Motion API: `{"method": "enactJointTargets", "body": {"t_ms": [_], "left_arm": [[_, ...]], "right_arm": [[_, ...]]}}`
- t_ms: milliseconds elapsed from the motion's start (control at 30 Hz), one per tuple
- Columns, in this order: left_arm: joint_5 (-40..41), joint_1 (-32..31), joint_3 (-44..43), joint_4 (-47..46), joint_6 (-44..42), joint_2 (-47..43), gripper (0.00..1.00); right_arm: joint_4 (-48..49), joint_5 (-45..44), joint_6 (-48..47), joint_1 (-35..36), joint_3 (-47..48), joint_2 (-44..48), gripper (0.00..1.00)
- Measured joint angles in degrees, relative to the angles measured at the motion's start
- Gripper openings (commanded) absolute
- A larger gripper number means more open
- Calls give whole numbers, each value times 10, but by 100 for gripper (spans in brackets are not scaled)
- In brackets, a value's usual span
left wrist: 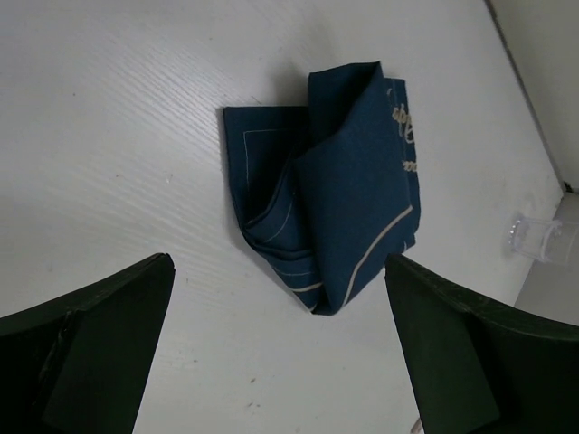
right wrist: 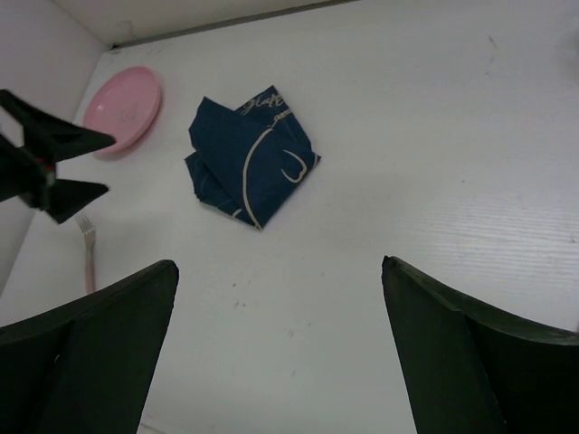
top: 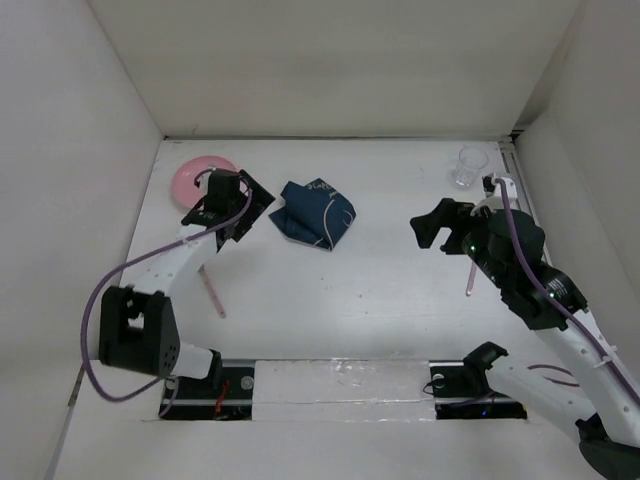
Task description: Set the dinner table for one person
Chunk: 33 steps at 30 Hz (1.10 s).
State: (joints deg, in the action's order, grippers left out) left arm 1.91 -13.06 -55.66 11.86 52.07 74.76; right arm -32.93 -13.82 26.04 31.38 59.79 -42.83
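Note:
The white dinner table (top: 370, 290) bears a crumpled, folded dark-blue cloth placemat (top: 315, 212) at centre back. A pink plate (top: 200, 180) lies at the back left, partly under my left arm. A clear cup (top: 470, 167) stands at the back right. A pink fork (top: 212, 292) lies front left. My left gripper (top: 255, 210) is open and empty, just left of the placemat (left wrist: 335, 199). My right gripper (top: 430, 225) is open and empty, right of the placemat (right wrist: 253, 163) and above bare table.
A thin pink utensil (top: 469, 278) lies under my right arm, its head hidden. White walls close the table on three sides. The right wrist view shows the plate (right wrist: 124, 107), the fork (right wrist: 88, 249) and my left gripper (right wrist: 45, 167). The cup (left wrist: 534, 237) shows in the left wrist view.

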Motion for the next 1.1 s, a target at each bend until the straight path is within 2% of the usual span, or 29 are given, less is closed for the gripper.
{"method": "enactJointTargets", "body": {"t_ms": [333, 433, 533, 733, 767, 867, 967, 1033, 1100], "left_arm": [[-85, 4, -86, -150, 8, 275, 100], [-104, 5, -110, -181, 9, 326, 100], [-118, 7, -119, -198, 10, 351, 94], [-152, 8, -134, -240, 19, 382, 67], [-156, 8, -134, -247, 21, 383, 67], [-166, 8, -134, -266, 25, 384, 49], [-172, 8, -134, -275, 26, 384, 47], [-176, 8, -134, -277, 27, 384, 36], [-180, 8, -134, -279, 28, 384, 30]], "right_arm": [[26, 40, -8, 26, -43, -2, 100], [26, 40, -8, 28, -47, -2, 100], [26, 39, -10, 31, -48, 0, 100], [27, 37, -12, 32, -49, -2, 100], [28, 36, -12, 32, -49, -4, 100], [30, 33, -13, 32, -49, -14, 100], [30, 32, -16, 32, -50, -20, 100], [30, 32, -17, 32, -52, -22, 100], [30, 31, -19, 32, -52, -22, 100]]}}
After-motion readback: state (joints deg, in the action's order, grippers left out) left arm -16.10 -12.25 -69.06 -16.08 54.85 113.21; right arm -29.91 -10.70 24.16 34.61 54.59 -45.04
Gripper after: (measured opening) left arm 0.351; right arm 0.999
